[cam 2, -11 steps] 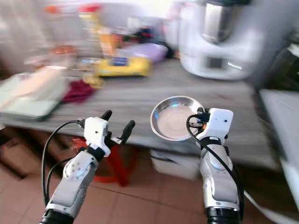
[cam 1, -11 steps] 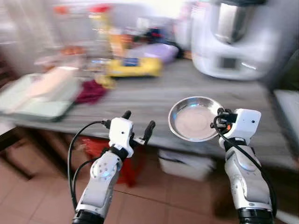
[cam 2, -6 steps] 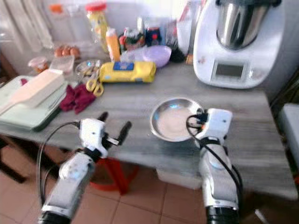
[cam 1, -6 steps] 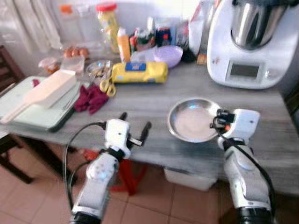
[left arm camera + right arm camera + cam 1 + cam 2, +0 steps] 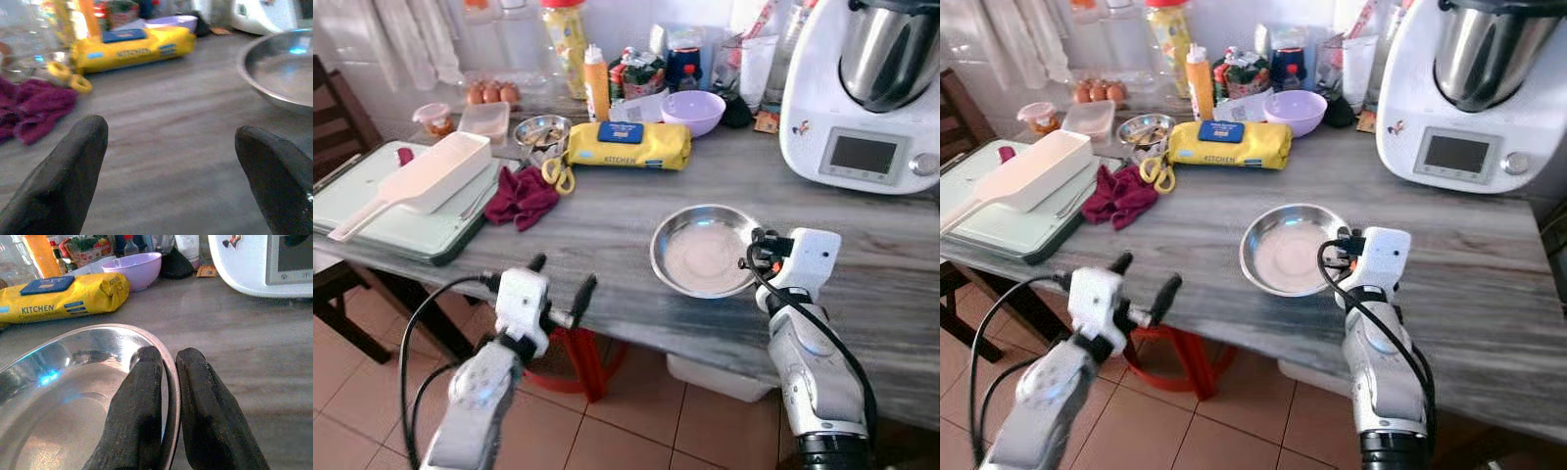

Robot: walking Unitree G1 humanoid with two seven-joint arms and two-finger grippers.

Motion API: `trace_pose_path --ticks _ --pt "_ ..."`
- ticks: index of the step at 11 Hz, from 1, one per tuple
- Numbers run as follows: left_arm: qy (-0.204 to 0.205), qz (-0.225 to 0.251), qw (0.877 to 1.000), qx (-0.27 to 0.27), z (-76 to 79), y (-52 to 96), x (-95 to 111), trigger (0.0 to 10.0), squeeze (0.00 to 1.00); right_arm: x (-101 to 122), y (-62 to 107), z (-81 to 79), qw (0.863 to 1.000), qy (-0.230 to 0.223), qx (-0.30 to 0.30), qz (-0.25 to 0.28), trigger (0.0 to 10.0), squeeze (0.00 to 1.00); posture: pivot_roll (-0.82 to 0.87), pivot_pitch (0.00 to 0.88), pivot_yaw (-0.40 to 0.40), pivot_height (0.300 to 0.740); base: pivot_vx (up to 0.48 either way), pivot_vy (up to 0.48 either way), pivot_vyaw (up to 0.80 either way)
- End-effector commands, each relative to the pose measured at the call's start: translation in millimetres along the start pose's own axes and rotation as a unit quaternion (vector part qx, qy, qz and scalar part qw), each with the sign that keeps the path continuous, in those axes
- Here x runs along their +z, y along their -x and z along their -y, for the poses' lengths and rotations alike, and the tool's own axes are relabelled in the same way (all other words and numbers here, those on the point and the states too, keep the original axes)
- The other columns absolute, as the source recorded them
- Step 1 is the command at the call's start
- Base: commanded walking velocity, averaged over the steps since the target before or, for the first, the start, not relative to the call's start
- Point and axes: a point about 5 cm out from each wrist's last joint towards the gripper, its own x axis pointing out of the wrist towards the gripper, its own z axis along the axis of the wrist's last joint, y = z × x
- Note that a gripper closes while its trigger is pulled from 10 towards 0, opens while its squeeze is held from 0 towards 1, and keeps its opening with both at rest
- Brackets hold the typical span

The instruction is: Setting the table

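A shallow steel bowl [image 5: 700, 257] sits over the grey wooden table [image 5: 607, 220], near its front edge. My right gripper [image 5: 751, 253] is shut on the bowl's right rim; in the right wrist view one finger [image 5: 137, 411] is inside the rim [image 5: 172, 396] and the other outside. My left gripper [image 5: 560, 279] is open and holds nothing, hovering just off the table's front edge, left of the bowl. In the left wrist view its two fingertips [image 5: 68, 171] stand wide apart, with the bowl [image 5: 281, 73] ahead.
On the table stand a white kitchen machine [image 5: 867, 93], a lilac bowl [image 5: 692, 110], a yellow wipes pack [image 5: 626, 145], a maroon cloth [image 5: 521, 196], yellow scissors [image 5: 558, 174] and a green board with a white scoop [image 5: 421, 181]. Bottles and jars line the back. A red stool [image 5: 582, 352] stands underneath.
The camera has steadied and come closer to the table. My right gripper has carried the bowl lower, over the tabletop. My left gripper has sunk slightly and stays open.
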Motion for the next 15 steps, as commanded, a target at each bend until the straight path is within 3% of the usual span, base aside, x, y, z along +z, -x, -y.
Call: trace_pose_path --ticks 1,3,6,10,15 --pt "-0.002 0.004 1.000 -0.015 1.2 1.1 4.5 10.0 0.00 3.0 -3.7 -8.4 1.000 -0.008 0.014 0.002 10.0 0.00 -0.02 0.094 0.064 0.740 0.000 0.000 0.00" --pt "0.001 -0.022 0.998 -0.053 6.9 12.3 -4.1 10.0 0.00 -5.3 -8.9 -25.1 0.999 -0.018 0.036 -0.015 10.0 0.00 -0.01 0.089 0.069 0.740 0.000 0.000 0.00" --pt "0.001 -0.025 0.998 -0.054 7.4 13.6 -5.7 10.0 0.00 -14.3 -12.6 -42.0 0.997 -0.034 0.056 -0.031 10.0 0.00 0.00 0.074 0.073 0.740 0.000 0.000 0.00" --pt "0.012 -0.029 0.995 -0.093 8.2 14.6 -14.0 10.0 0.00 -20.7 -22.0 -46.3 0.997 -0.031 0.054 -0.043 10.0 0.00 0.00 0.054 0.080 0.740 0.000 0.000 0.00" --pt "0.012 -0.035 0.995 -0.094 9.1 14.8 -25.5 10.0 0.00 -24.2 -31.6 -55.6 0.996 -0.031 0.058 -0.057 10.0 0.00 0.00 0.033 0.078 0.740 0.000 0.000 0.00"
